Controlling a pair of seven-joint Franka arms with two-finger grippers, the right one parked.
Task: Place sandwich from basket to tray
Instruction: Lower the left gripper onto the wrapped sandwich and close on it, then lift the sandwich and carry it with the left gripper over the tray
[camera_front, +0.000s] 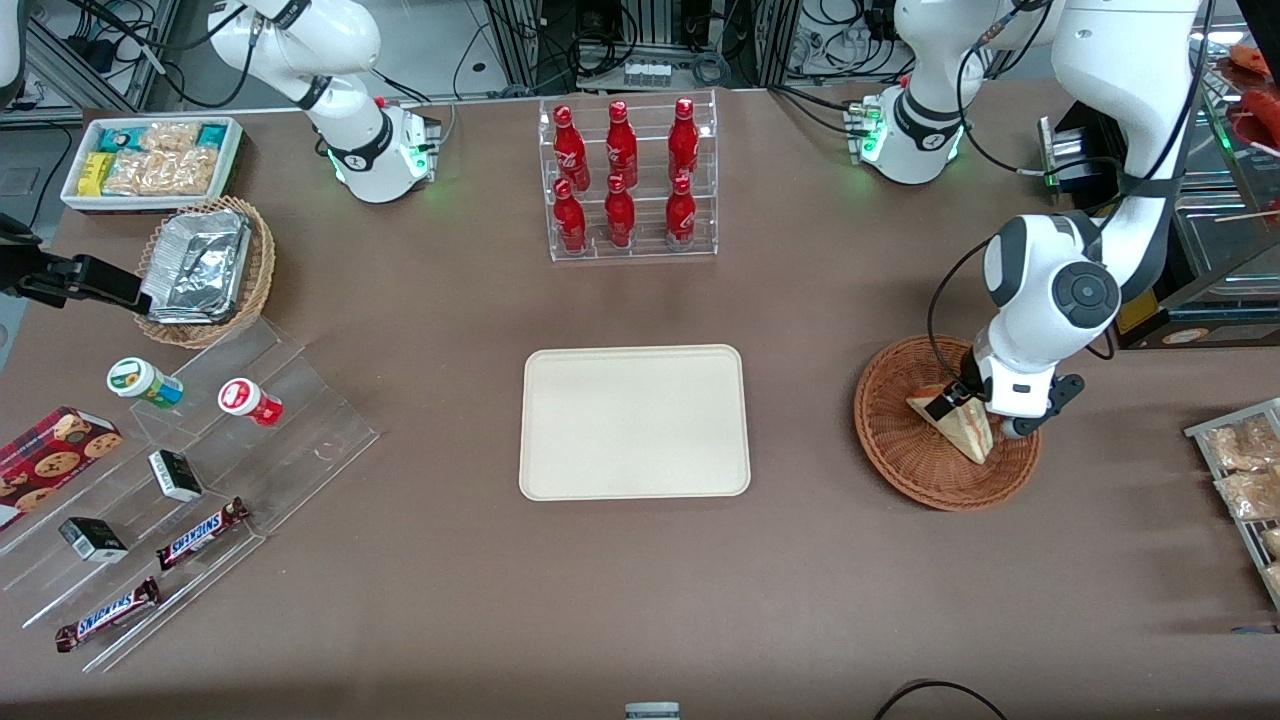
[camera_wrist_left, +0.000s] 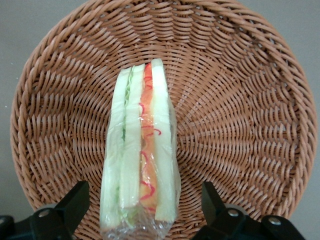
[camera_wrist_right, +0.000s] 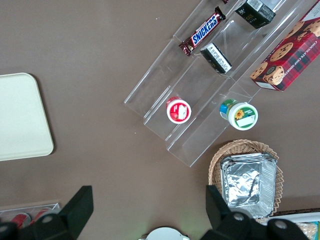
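Sandwich (camera_wrist_left: 140, 150), wrapped in clear film and standing on edge with its red and green filling turned up toward the wrist camera, lay in the reddish-brown wicker basket (camera_front: 900, 455) near the working arm's end of the tabletop. In the wrist view the left arm's gripper (camera_wrist_left: 142, 205) stood released, one black finger on each side of the wedge with woven basket floor showing between each finger and the bread, so nothing was yet clamped. From the front, the gripper (camera_front: 962, 402) sat above the basket, over the sandwich (camera_front: 955, 425), with the white wrist housing directly above it. The step in hand appeared to be the approach to the grasp: the fingers were above the wedge but had not closed on it. The next move would likely call for lowering the gripper and a gentle squeeze across the soft bread, firm enough to hold the slippery wrap without crushing the layers, then a lift clear of the basket rim before any sideways travel. The cream tray (camera_front: 634, 421) waited bare at the middle of the tabletop, well apart from the basket toward the parked arm's end. Farther from the front camera, a clear rack of red bottles (camera_front: 627, 180) stood near the tabletop's back edge.
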